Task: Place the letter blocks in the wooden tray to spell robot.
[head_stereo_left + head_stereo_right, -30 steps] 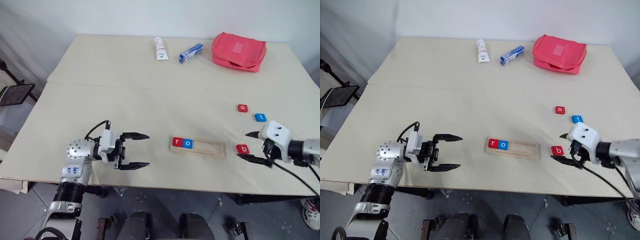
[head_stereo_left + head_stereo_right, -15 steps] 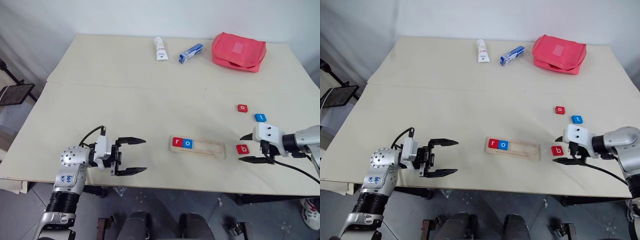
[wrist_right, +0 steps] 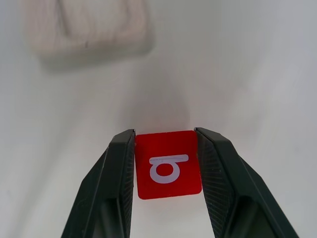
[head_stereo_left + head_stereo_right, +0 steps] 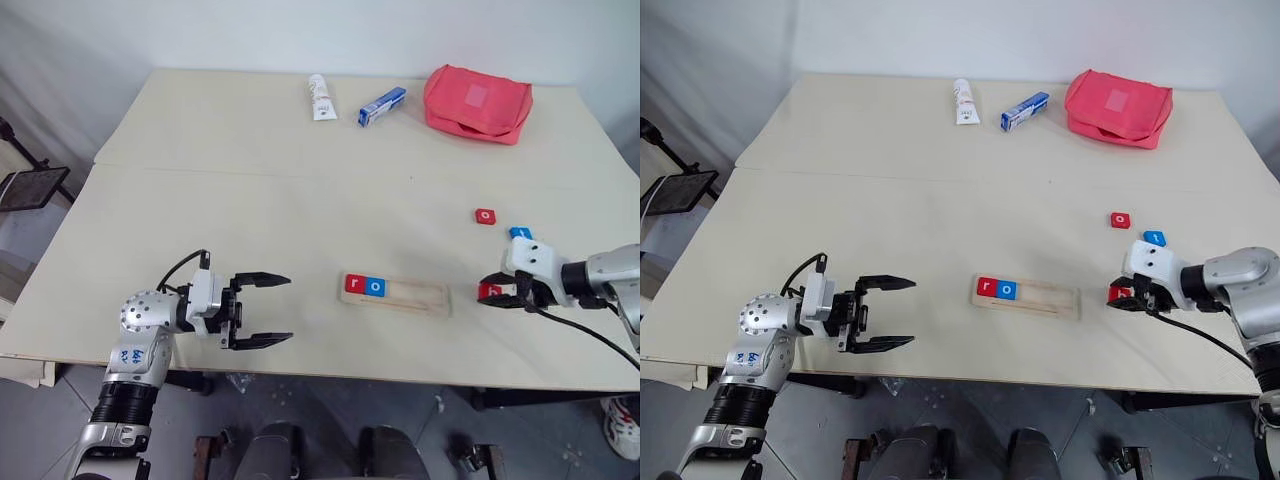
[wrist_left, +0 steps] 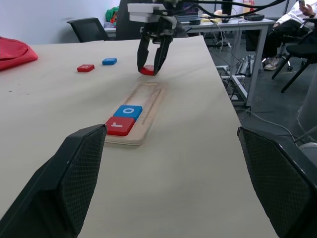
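Step in hand, as I judge it: pick the red b block [image 3: 168, 164] and seat it third in the wooden tray [image 4: 397, 294], next to the blue o block [image 4: 375, 287] and red r block [image 4: 355, 284] already at the tray's left end. To do it well I should grip squarely on the block's two side edges, lift clear before travelling, then lower it flat into the groove, touching the o. My right end effector [image 4: 497, 293] pinches the b block, fingers [image 3: 115, 178] against both sides, just off the tray's right end a little above the worktop [image 4: 260, 210]. My left end effector [image 4: 262, 310] is spread wide, empty, off the tray's left end. Remaining red o block [image 4: 485, 215] and blue t block [image 4: 518, 232] lie beyond the tray's right end.
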`<state>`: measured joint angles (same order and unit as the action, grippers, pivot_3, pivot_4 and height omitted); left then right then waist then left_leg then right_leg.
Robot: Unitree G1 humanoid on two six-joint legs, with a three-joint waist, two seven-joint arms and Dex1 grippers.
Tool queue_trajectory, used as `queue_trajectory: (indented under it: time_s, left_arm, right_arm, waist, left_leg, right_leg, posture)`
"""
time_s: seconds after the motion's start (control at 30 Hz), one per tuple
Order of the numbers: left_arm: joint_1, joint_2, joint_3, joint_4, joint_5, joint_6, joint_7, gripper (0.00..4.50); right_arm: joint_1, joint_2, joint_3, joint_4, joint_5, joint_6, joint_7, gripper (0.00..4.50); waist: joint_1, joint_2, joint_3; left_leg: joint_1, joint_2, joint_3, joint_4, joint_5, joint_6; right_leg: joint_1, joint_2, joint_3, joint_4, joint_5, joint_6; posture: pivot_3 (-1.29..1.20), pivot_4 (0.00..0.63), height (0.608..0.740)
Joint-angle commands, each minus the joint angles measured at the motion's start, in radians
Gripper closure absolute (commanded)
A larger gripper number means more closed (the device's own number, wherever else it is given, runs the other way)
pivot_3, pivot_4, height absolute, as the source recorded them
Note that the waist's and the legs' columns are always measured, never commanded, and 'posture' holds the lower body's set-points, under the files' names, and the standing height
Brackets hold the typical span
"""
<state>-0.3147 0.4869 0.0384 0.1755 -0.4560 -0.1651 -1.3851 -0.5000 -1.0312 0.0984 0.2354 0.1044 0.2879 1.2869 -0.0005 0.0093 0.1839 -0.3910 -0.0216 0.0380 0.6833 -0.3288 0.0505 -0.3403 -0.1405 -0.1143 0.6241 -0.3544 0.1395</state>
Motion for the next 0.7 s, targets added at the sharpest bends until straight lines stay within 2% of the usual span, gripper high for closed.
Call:
queue_trajectory:
  time_s: [0.03, 0.4, 0.7]
  left_arm:
    - [-0.019, 0.006, 0.009, 0.004, -0.016, -0.014, -0.008, 0.0]
    - [-0.045, -0.007, -0.004, 0.037, -0.009, -0.022, -0.018, 0.0]
    - [-0.052, -0.004, -0.013, 0.067, -0.004, -0.041, -0.041, 0.0]
  right_arm:
    - [-0.029, -0.013, -0.059, -0.141, 0.063, 0.126, -0.007, 3.05]
    - [-0.022, 0.014, -0.075, -0.277, 0.12, 0.238, -0.064, 3.05]
    - [-0.101, 0.118, 0.077, -0.409, 0.117, 0.388, -0.104, 3.05]
  waist:
    - [0.0, 0.0, 0.0]
    - [0.001, 0.0, 0.0]
    - [-0.001, 0.0, 0.0]
  left_leg:
    - [0.0, 0.0, 0.0, 0.0, 0.0, 0.0]
    - [-0.001, -0.001, -0.001, 0.0, 0.0, 0.0]
    - [-0.001, -0.001, -0.001, 0.0, 0.0, 0.0]
  right_leg:
    - [0.0, 0.0, 0.0, 0.0, 0.0, 0.0]
    - [0.0, -0.001, -0.002, 0.0, 0.0, 0.0]
    - [-0.001, -0.001, -0.002, 0.001, 0.0, 0.0]
  posture:
    - [0.0, 0.15, 0.74]
    - [0.0, 0.15, 0.74]
    - [0.0, 0.15, 0.74]
